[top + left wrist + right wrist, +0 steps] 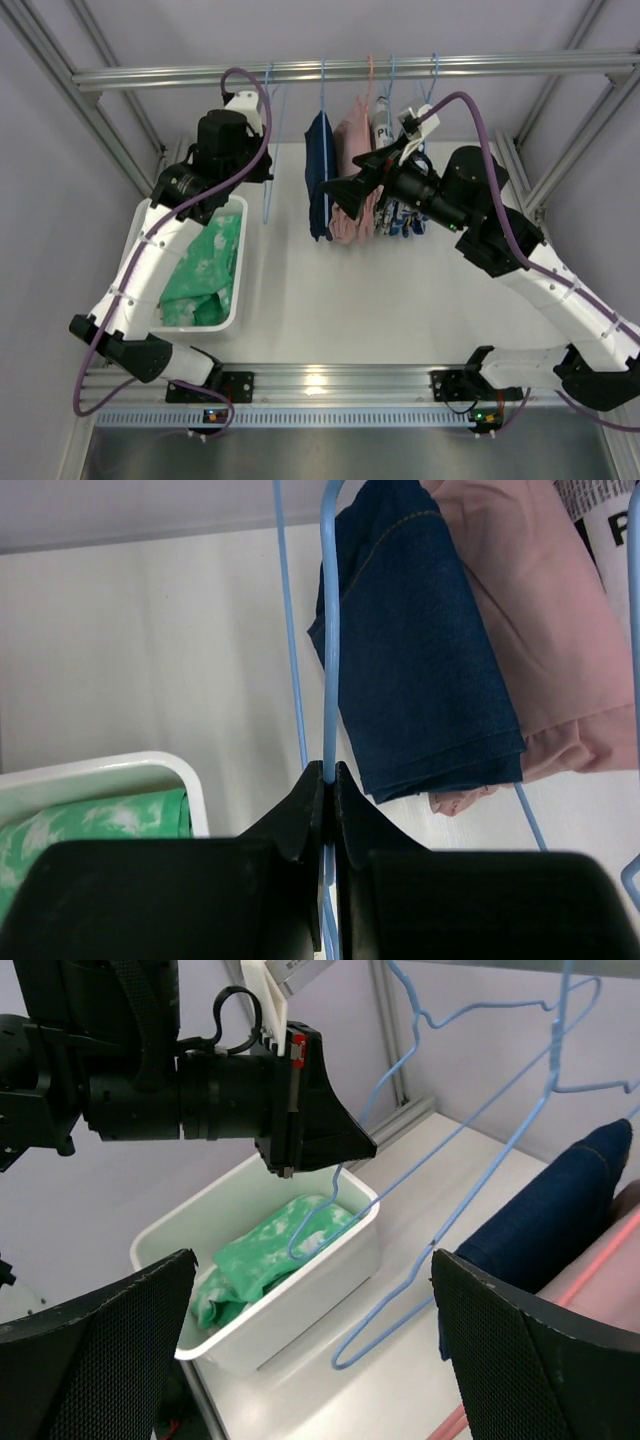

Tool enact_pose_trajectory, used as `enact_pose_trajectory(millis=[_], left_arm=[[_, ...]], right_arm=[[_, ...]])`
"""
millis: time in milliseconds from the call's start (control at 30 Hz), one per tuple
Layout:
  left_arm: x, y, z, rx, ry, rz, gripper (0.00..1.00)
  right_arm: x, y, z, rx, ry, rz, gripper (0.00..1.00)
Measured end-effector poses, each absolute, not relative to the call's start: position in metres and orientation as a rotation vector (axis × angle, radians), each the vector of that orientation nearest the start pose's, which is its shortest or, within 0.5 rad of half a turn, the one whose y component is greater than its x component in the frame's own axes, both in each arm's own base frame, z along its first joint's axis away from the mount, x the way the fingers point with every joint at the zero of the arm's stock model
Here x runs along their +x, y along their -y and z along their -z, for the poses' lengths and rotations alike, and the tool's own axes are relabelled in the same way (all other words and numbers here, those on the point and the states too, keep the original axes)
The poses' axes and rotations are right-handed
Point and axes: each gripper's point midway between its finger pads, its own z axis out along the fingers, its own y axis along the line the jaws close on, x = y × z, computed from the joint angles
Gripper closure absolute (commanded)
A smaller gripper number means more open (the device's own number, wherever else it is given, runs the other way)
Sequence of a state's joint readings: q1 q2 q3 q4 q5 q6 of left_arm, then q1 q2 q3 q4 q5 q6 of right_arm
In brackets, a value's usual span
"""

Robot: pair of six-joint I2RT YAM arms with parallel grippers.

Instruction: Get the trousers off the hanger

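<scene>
The green trousers (205,268) lie crumpled in the white bin (240,290) at the left, off the hanger; they also show in the right wrist view (265,1255) and the left wrist view (95,825). The light-blue wire hanger (267,195) hangs bare from the rail above the bin's far right corner. My left gripper (262,172) is shut on its wire (330,680), and the right wrist view shows the grip (335,1155) on the empty hanger (455,1155). My right gripper (335,195) is open and empty in front of the hanging garments, facing the bin (312,1260).
A navy garment (320,175), a pink garment (352,160) and a blue-and-white patterned one (405,215) hang on further hangers from the metal rail (480,68). The navy one (420,660) hangs close to the right of the held hanger. Frame posts stand at both sides.
</scene>
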State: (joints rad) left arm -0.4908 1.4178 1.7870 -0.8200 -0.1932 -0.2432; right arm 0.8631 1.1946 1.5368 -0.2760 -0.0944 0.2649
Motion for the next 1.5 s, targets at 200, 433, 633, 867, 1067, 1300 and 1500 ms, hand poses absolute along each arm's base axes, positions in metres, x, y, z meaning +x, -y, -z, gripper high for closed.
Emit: enact_pose_trajectory(millis=[200,433,633,867,1067,1300,1500], left_arm=[[0.368,0.171,-0.382,0.097,-1.992,0.295,1.0],[0.377,0.182,-0.392,0.087,-1.96,0.319,1.0],[0.389,0.188,-0.377,0.066,-1.995,0.301,1.0],[0.394,0.188,-0.367,0.037,-2.016,0.287,0.96],[0.394,0.187,-0.352,0.021,-2.038,0.279,0.2],[0.368,0.182,-0.362,0.062,-1.999,0.342,0.01],[0.326,0.161,-0.421,0.104,-1.829,0.395,0.01]], right_arm=[[0.231,-0.292,-0.475,-0.507,-1.483,-0.952,0.01],[0.23,-0.285,-0.472,-0.482,-1.493,-0.962,0.01],[0.235,-0.282,-0.469,-0.461,-1.507,-0.958,0.01],[0.238,-0.276,-0.465,-0.44,-1.518,-0.948,0.0],[0.241,-0.271,-0.466,-0.416,-1.521,-0.947,0.01],[0.25,-0.249,-0.463,-0.355,-1.527,-0.904,0.01],[0.258,-0.206,-0.466,-0.255,-1.504,-0.823,0.01]])
